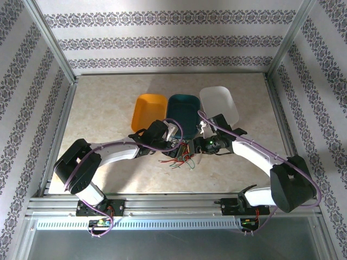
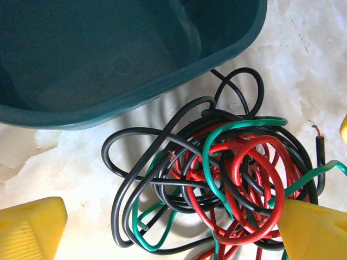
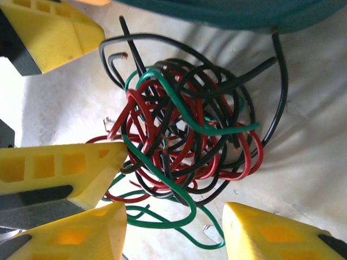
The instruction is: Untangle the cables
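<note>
Left end effector over tangled cables

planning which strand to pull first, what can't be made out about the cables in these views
Top view: the cables are too small to trace.
Left wrist: a finger of the left gripper and the bottom edge hide the lower loops.
Right wrist: one black strand's end slips under the teal bin; the core's layering is unreadable.

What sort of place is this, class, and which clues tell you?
Probably a robot test cell: an aluminium frame with patterned walls, two arms bolted at the table edge, and three plastic bins behind tangled cables.
</note>
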